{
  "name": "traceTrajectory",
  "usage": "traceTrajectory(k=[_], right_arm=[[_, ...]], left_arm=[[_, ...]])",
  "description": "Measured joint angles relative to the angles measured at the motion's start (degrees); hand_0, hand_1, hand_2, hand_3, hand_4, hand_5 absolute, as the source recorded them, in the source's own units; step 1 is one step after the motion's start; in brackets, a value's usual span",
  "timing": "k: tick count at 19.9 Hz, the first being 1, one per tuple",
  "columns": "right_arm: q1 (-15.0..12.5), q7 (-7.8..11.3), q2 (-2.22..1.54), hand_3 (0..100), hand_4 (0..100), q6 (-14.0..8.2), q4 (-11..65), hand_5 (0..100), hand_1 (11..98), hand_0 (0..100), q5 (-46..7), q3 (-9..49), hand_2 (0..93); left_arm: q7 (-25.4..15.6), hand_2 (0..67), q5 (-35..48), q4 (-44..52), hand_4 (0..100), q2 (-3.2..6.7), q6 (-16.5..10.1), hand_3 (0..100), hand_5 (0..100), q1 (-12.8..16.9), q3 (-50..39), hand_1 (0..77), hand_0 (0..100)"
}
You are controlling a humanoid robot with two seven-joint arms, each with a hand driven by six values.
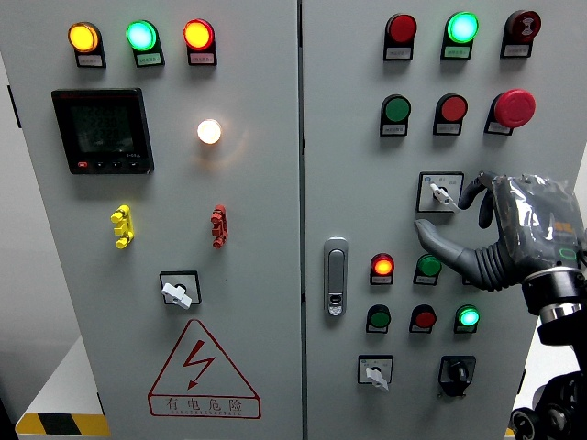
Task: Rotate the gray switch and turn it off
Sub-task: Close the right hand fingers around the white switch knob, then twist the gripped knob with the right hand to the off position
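Note:
A gray rotary switch (440, 192) sits on a white plate on the right cabinet door, its knob pointing down to the right. My right hand (452, 218), wrapped in clear plastic, hovers just right of and below it. The hand is open: its thumb (433, 236) reaches out under the switch and a curled finger (471, 189) lies beside the plate's right edge. Nothing is grasped. Two similar gray switches show, one on the left door (177, 291) and one low on the right door (374, 373). My left arm is out of view.
Around the switch are a red mushroom button (514, 107), red and green push buttons (396, 110), lit indicator lamps (382, 267) and a black selector (456, 371). A door handle (336, 275) sits by the seam. The left door carries a meter (102, 130).

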Motion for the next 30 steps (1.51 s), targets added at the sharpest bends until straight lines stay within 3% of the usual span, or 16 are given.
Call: traceTrajectory(k=[8,22,30], right_arm=[[1.58,0.05,0.0,87,87,-0.1,-2.08,100,32.8,0,0.0,-0.15,61.8],[2.49,-0.09,0.0,89,88,-0.81,-3.45,100,28.2,28,-0.09,-0.38,64.5],[2.71,-0.72,-0.03,90,88,-0.89,-3.87,100,27.2,33,-0.33,-0.62,65.2]], left_arm=[[0.0,13.4,0.0,0.0,8,0.0,0.0,19,11,0.01,0.0,0.0,85],[0.0,13.4,-0.01,0.0,8,0.0,0.0,19,11,0.02,0.0,0.0,85],[0.0,13.3,-0.02,0.0,8,0.0,0.0,19,11,0.02,0.0,0.0,85]])
